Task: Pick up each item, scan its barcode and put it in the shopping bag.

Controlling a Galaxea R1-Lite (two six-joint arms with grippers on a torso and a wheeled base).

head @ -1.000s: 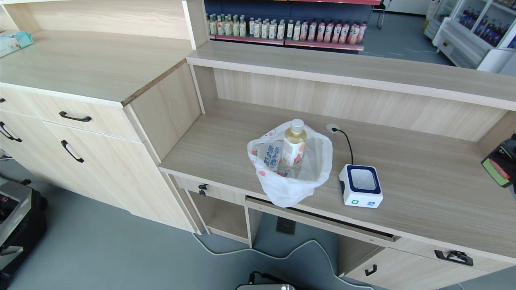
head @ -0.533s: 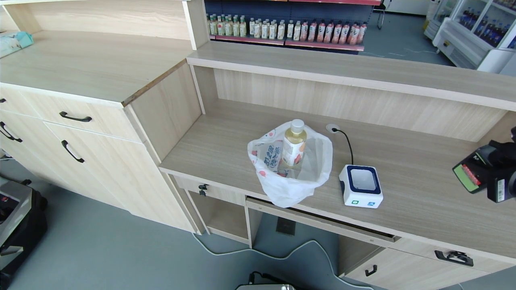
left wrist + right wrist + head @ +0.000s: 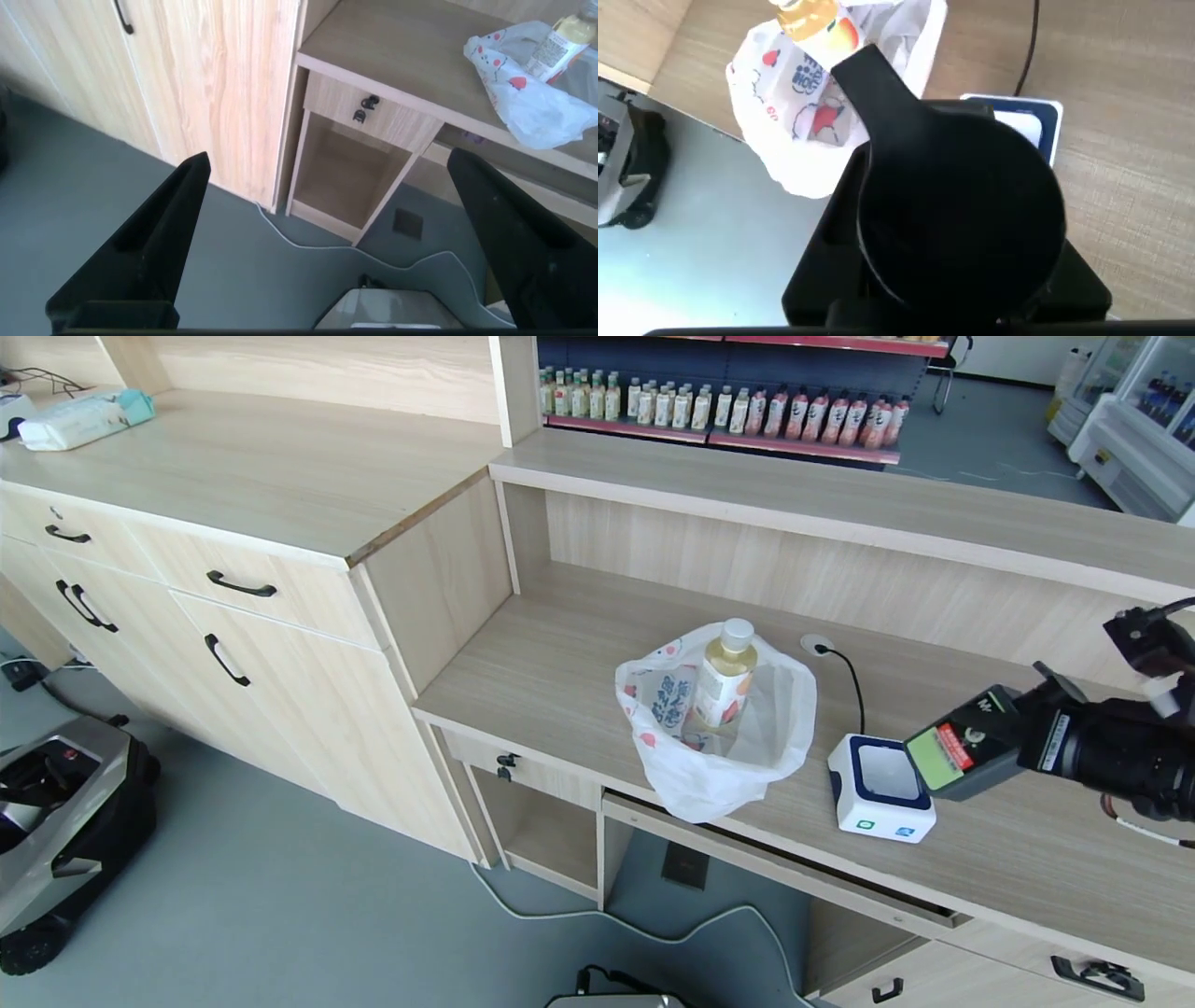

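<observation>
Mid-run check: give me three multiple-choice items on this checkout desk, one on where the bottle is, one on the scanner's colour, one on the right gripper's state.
1. The bottle is:
A. standing inside the shopping bag
B. lying flat outside it
C. held up in the air

2. The scanner is:
A. red all over
B. white with a dark blue frame round its window
C. yellow

3. The right gripper is:
A. open and empty
B. shut on a bottle
C. shut on a dark box

Answers:
1. A: the cap and neck rise upright out of the bag's open mouth.
2. B: the head view shows white casing and a blue rim.
3. C: the box, with its green and red label, is clamped and held at the scanner's edge.
</observation>
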